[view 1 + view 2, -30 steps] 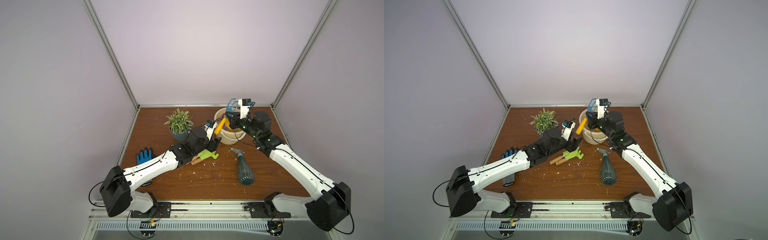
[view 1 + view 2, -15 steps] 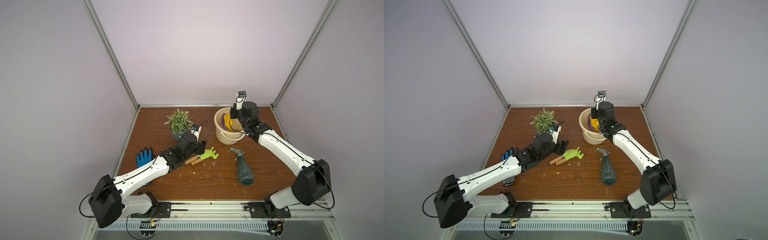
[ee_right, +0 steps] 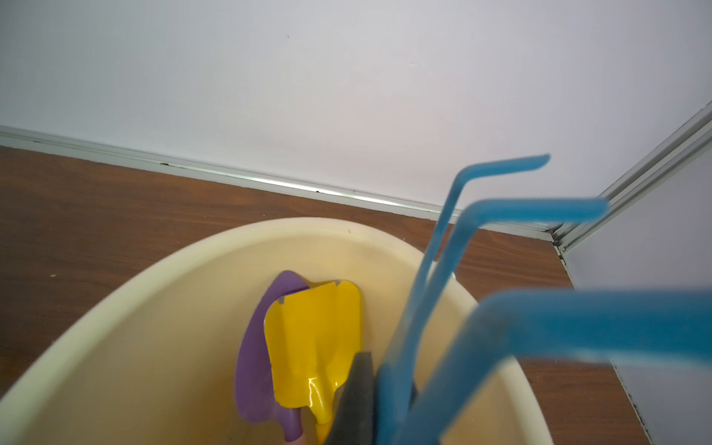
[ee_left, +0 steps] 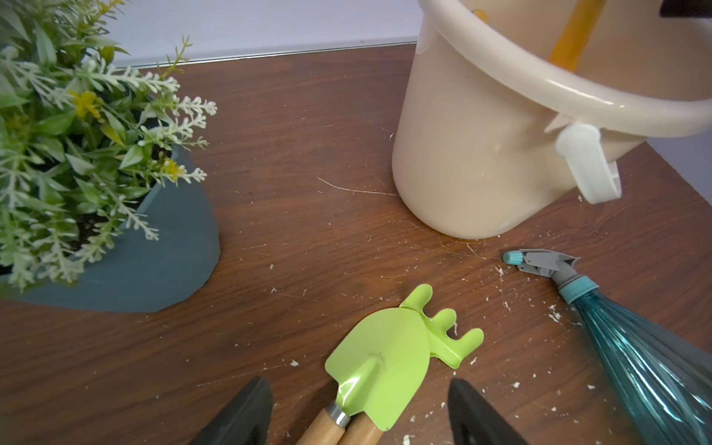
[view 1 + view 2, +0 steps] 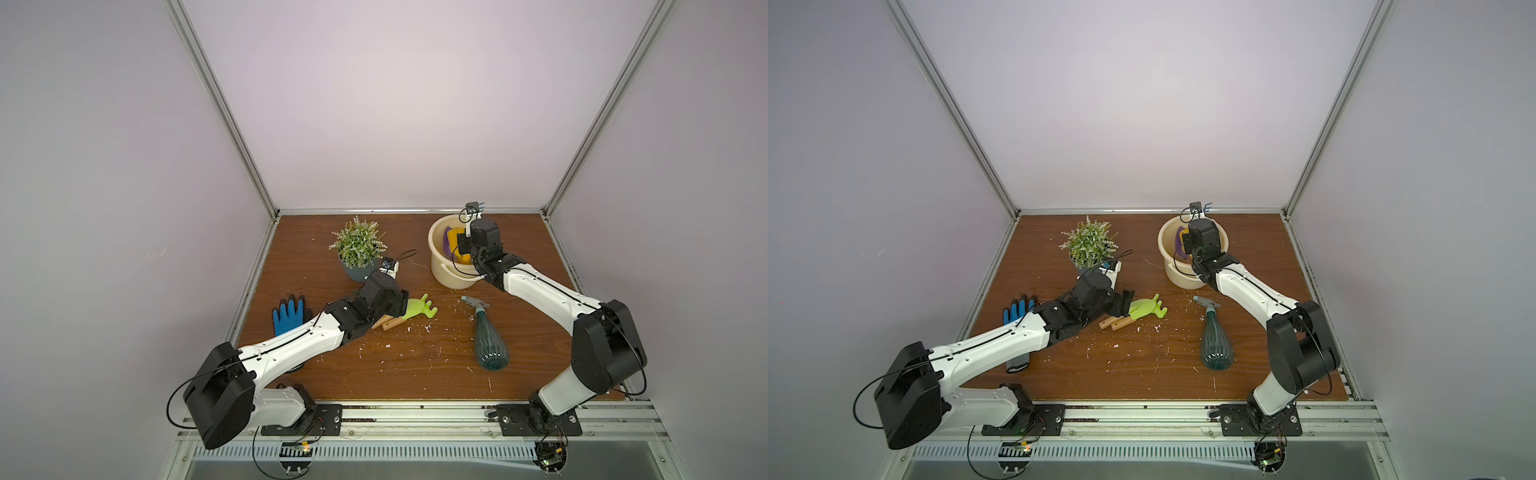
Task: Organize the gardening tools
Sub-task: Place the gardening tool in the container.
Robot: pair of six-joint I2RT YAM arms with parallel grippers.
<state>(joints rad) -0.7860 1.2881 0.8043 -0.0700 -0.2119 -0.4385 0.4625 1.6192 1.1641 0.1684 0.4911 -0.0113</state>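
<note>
Blue fork now lowered into bucket, my right tool still pinching it; left tool spread wider astride lime trowel, lower frame. Release, then pickup.

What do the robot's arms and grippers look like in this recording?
The left arm and right arm match: smooth white link shells, bulky black joint housings, thin black cables looping outside. The left gripper has black wedge-shaped fingers; each wrist carries a small camera module.

We see a brown wooden tabletop bearing a potted green plant, cream plastic bucket, blue glove, lime wooden-handled trowel and fork, teal ribbed spray bottle.
</note>
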